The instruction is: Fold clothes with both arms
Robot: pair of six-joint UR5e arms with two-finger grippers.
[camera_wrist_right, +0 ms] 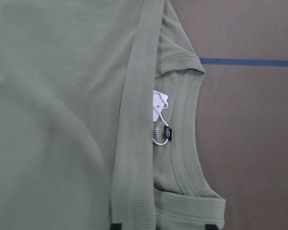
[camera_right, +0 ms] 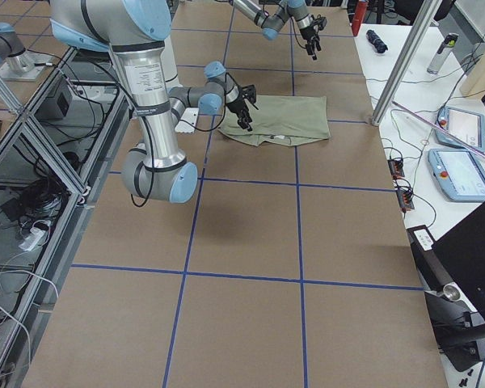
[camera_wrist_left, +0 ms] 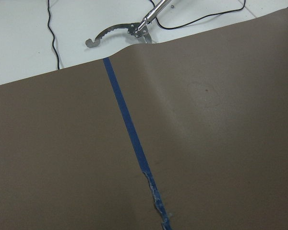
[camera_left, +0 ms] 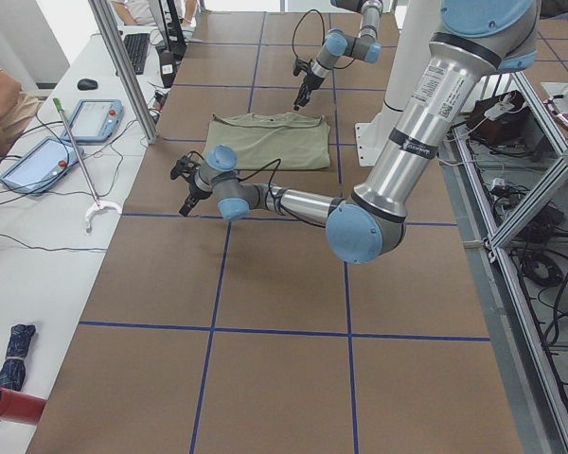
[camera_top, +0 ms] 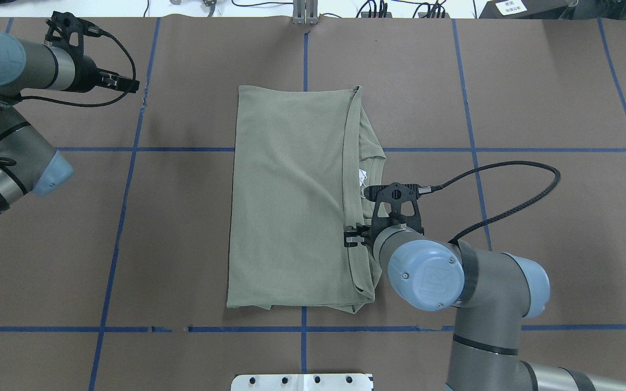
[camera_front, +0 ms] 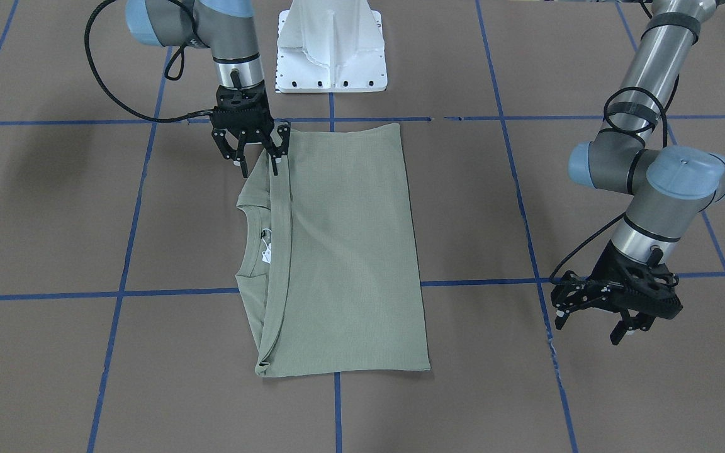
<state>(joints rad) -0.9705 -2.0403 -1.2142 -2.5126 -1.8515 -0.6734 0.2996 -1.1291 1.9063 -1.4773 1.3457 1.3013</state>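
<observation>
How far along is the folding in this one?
Done: the shirt lies flat as a rectangle, with one layer folded over up to the collar and the white tag showing. In hand: nothing is gripped. The right gripper is open over the folded edge, and the left gripper is open above the bare table. Left: probably one last fold to halve it.

Shirt (camera_front: 343, 251): sage green, fine ribbed knit; neck tag (camera_front: 267, 255) white. Table (camera_front: 589, 390): brown, blue tape grid (camera_front: 174, 292). Left arm (camera_front: 651, 70), right arm (camera_front: 233, 38): silver-grey, light-blue caps.
</observation>
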